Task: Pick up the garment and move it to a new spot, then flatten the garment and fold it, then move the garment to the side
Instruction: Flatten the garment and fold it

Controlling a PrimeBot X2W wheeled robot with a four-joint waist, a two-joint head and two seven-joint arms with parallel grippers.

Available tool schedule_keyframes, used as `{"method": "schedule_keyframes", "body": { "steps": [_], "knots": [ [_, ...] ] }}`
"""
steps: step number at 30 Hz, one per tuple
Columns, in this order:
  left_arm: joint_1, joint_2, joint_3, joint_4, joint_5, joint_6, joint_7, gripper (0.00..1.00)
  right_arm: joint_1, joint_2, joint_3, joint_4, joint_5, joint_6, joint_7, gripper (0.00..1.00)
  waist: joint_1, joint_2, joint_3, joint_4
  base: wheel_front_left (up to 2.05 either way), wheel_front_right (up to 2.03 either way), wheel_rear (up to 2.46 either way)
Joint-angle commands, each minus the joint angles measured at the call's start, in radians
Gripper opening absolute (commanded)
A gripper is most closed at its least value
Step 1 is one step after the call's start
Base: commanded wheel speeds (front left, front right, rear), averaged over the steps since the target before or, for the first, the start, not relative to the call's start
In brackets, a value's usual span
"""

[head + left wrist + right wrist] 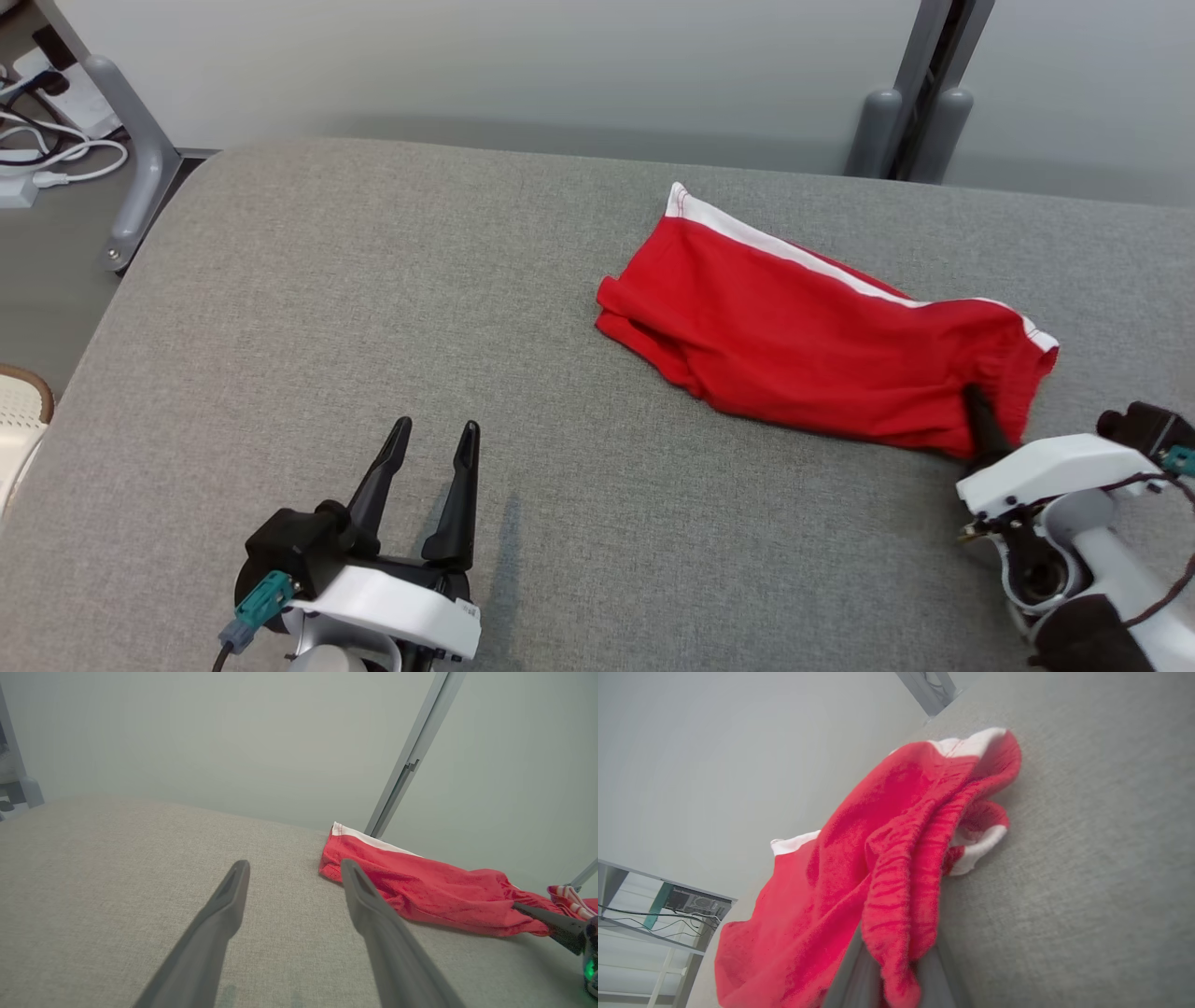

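Red shorts (803, 345) lie toward the grey padded surface's (373, 308) far right. The right wrist view shows the right gripper (896, 952) clamped on their waistband, fingertips buried in cloth. The left gripper (437, 429) gapes, empty.

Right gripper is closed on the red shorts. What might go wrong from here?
1. The right gripper pinches only a bunched fold at one end of the shorts; such a small bite may slip out when lifted.
2. The left gripper sits open and apart from the cloth, so a one-ended lift would likely drag the shorts across the table and leave them crumpled, making flattening harder.
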State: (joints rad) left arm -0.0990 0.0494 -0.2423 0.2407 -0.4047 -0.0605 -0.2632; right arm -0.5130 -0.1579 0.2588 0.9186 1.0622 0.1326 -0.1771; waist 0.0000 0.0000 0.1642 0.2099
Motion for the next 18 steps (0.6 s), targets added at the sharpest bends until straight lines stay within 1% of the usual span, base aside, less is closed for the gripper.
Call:
{"method": "schedule_keyframes", "body": {
  "steps": [1,5,11,13,14,18],
  "knots": [
    [-0.021,0.003,-0.004,0.0,-0.004,0.004,-0.001,1.0,0.007,-0.058,0.003,0.035,-0.014,-0.003,0.011,0.0,0.0,0.0,0.008,0.002,0.0,0.0,0.0],
    [-0.027,0.003,-0.011,0.0,-0.004,0.003,-0.001,1.0,-0.039,-0.125,0.051,0.049,-0.069,-0.002,0.027,0.0,0.0,0.0,0.023,0.006,0.0,0.0,0.0],
    [-0.043,0.003,-0.016,-0.003,-0.002,0.001,-0.001,1.0,-0.134,-0.255,0.124,0.082,-0.165,-0.002,0.048,0.0,0.0,0.0,0.06,0.013,0.0,0.0,0.0],
    [-0.051,0.003,-0.02,-0.003,-0.004,0.0,-0.001,1.0,-0.168,-0.283,0.139,0.087,-0.183,-0.002,0.052,0.0,0.0,0.0,0.072,0.017,0.0,0.0,0.0],
    [-0.051,0.003,-0.02,-0.003,-0.004,0.0,-0.001,1.0,-0.168,-0.283,0.139,0.087,-0.183,-0.002,0.052,0.0,0.0,0.0,0.072,0.017,0.0,0.0,0.0],
    [-0.069,0.003,-0.032,-0.003,-0.01,0.004,-0.001,1.0,-0.226,-0.334,0.188,0.117,-0.247,-0.002,0.052,0.0,0.0,0.0,0.09,0.025,0.0,0.0,0.0]
  ]
}}
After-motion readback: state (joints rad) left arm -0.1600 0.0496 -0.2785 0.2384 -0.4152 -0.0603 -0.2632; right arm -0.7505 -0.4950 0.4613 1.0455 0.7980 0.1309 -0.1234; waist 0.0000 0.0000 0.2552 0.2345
